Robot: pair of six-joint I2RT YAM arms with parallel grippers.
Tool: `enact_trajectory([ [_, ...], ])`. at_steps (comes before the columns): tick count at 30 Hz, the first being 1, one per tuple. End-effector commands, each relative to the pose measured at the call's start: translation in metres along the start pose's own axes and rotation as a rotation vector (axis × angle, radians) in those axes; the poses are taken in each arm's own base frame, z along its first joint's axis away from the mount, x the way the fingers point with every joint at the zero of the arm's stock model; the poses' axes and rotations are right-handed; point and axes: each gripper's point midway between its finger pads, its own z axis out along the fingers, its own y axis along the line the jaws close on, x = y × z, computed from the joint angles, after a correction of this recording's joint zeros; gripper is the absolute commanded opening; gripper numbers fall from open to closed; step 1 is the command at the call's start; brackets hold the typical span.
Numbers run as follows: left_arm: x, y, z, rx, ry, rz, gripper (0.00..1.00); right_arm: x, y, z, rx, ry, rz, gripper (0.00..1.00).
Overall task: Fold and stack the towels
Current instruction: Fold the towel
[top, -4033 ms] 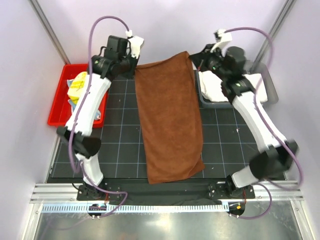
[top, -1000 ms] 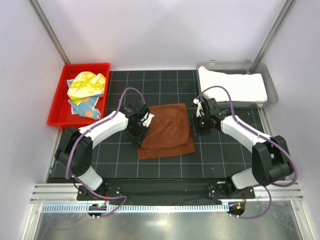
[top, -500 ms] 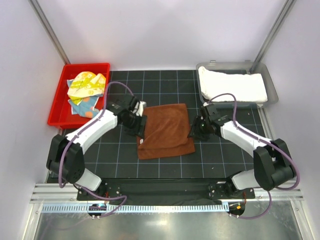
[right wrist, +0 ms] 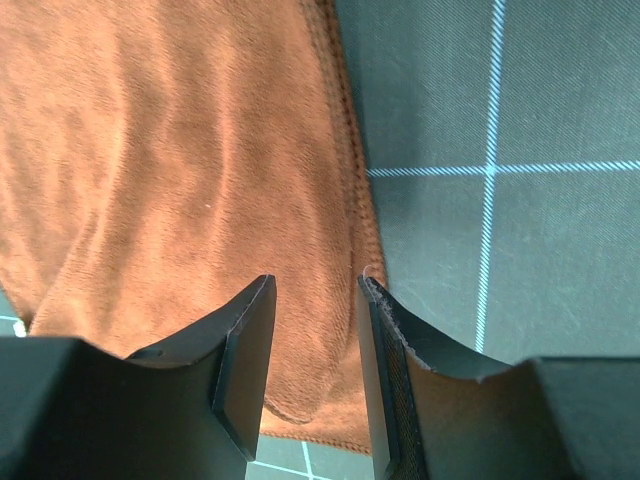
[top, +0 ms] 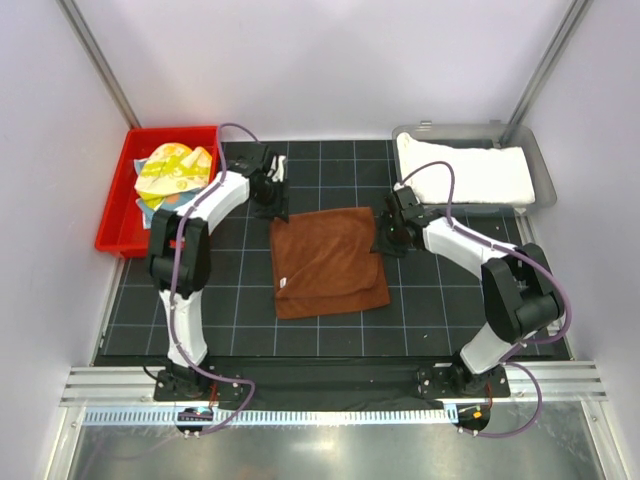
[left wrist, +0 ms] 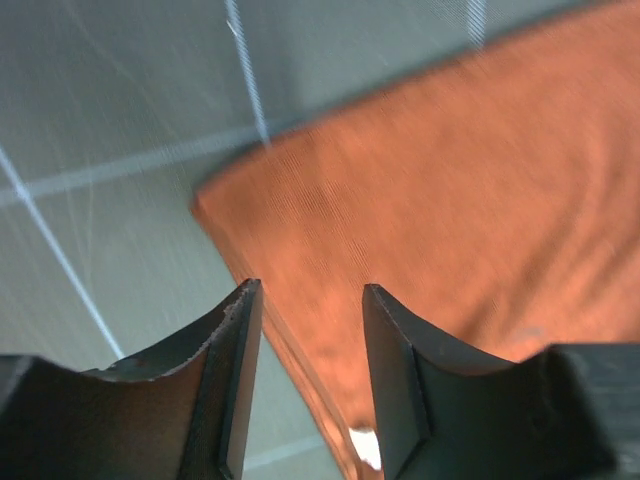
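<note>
A rust-brown towel (top: pixel 328 262) lies folded on the black grid mat in the middle. My left gripper (top: pixel 276 205) hovers just beyond its far left corner, jaws open and empty. In the left wrist view that corner of the brown towel (left wrist: pixel 450 180) shows past the left gripper (left wrist: pixel 305 300). My right gripper (top: pixel 385 238) stands open over the towel's right edge. The right wrist view shows the brown towel (right wrist: pixel 180 150) lying flat below the right gripper (right wrist: pixel 315 290), not pinched. A white towel (top: pixel 465 172) lies folded in the grey tray (top: pixel 540 200). A yellow towel (top: pixel 175 168) and a blue spotted towel (top: pixel 165 212) sit crumpled in the red bin (top: pixel 110 240).
The red bin stands at the mat's far left and the grey tray at its far right. Slanted metal frame posts rise at both back corners. An aluminium rail runs along the near edge by the arm bases.
My left gripper has pulled back from the towel's left edge to its far left corner. The right gripper shifted slightly farther along the right edge. The brown towel stays folded in place.
</note>
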Motion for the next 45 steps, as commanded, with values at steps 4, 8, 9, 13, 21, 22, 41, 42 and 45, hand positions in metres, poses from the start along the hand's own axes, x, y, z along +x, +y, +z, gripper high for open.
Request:
enact_trajectory([
  [4,-0.024,0.03,0.029,-0.054,0.028,-0.005,0.44,-0.006,0.0,-0.019,-0.002,-0.04,-0.014,0.45],
  [8,-0.03,0.038,0.043,-0.084,0.032,0.022,0.4,0.006,0.002,-0.029,-0.048,-0.018,-0.019,0.45],
  [9,-0.032,0.042,0.045,-0.085,0.033,0.021,0.35,0.004,0.003,-0.033,-0.055,-0.036,-0.012,0.45],
  [13,-0.042,0.044,0.06,-0.05,0.029,0.017,0.12,0.022,-0.006,-0.029,-0.047,-0.018,0.055,0.44],
  [21,-0.073,0.038,0.057,0.026,-0.015,0.007,0.0,0.036,0.015,-0.024,-0.124,0.014,0.174,0.44],
  [22,-0.077,0.037,0.048,0.02,-0.03,0.009,0.01,0.037,0.016,-0.023,-0.126,0.019,0.185,0.44],
  [41,0.037,0.022,-0.099,-0.029,-0.185,-0.182,0.46,0.05,0.023,-0.004,-0.108,-0.002,0.264,0.48],
  [42,0.052,0.02,-0.102,-0.011,-0.18,-0.203,0.46,0.046,0.026,-0.004,-0.12,-0.014,0.262,0.48],
  [45,0.073,0.016,-0.099,0.025,-0.172,-0.22,0.47,0.037,0.032,-0.004,-0.128,-0.035,0.256,0.48],
])
